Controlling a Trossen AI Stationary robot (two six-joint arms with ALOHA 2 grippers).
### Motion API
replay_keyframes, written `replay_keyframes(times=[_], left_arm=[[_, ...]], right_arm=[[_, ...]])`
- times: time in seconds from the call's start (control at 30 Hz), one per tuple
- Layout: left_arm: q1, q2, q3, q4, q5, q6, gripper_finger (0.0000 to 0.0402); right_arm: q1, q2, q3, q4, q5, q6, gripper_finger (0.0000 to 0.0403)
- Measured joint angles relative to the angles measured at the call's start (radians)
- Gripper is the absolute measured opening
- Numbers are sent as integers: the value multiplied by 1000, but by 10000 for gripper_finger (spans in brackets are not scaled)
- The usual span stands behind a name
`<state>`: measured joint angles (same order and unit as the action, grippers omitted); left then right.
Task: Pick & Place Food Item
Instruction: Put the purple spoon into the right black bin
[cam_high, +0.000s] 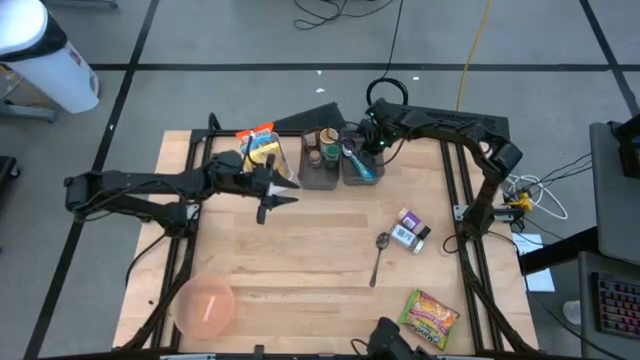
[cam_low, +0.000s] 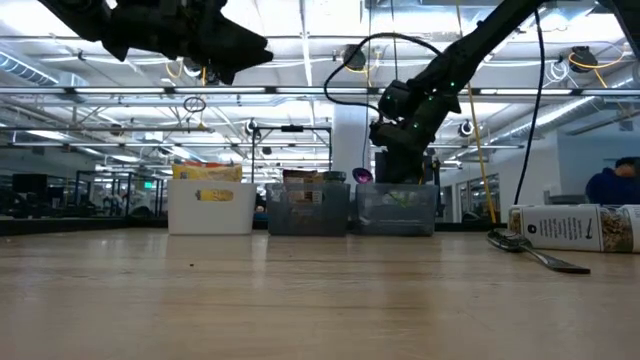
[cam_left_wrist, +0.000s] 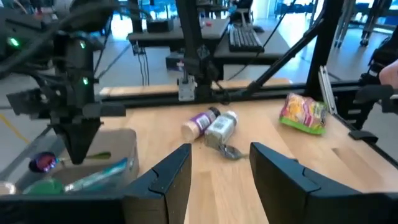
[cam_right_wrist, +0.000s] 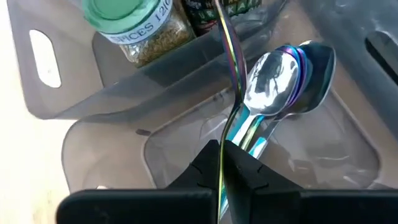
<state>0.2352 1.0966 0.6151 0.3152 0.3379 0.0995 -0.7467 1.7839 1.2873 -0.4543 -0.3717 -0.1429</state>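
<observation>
A yellow-green snack bag (cam_high: 430, 318) lies flat near the table's front right. Two spice jars (cam_high: 410, 232) lie on their sides beside a spoon (cam_high: 379, 252). At the far edge stand a white bin (cam_high: 265, 155) with food packets, a grey bin (cam_high: 320, 158) with jars and a clear bin (cam_high: 362, 168) with utensils. My left gripper (cam_left_wrist: 217, 180) hangs open and empty above the table, left of centre (cam_high: 275, 195). My right gripper (cam_right_wrist: 222, 171) is over the clear bin (cam_right_wrist: 186, 143), shut on a thin iridescent utensil (cam_right_wrist: 231, 74). My right gripper pinches the iridescent utensil's thin handle (cam_right_wrist: 221, 149) between its two fingertips, coming from above at a slant. The handle shows edge-on and runs away from the fingers over the spoons (cam_right_wrist: 280, 74) in the clear bin. Its far end leaves the picture.
A pink bowl (cam_high: 205, 305) sits at the front left corner. Black frame rails (cam_high: 465, 200) run along the table's left and right sides. Bare wood lies between the bins and the front edge. A person's blue sleeve (cam_low: 615, 185) shows in the room at far right.
</observation>
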Motion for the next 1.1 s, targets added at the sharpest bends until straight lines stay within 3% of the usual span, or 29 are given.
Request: replay_keyframes(times=[0.27, 0.63, 1.1], left_arm=[[0, 3, 0, -11, 0, 0, 170], [0, 3, 0, -14, -35, 11, 170], [-1, 3, 0, -62, -34, 0, 170]], right_arm=[[3, 20, 0, 6, 7, 11, 0], [54, 20, 79, -52, 179, 52, 0], [67, 153, 223, -209, 271, 131, 0]])
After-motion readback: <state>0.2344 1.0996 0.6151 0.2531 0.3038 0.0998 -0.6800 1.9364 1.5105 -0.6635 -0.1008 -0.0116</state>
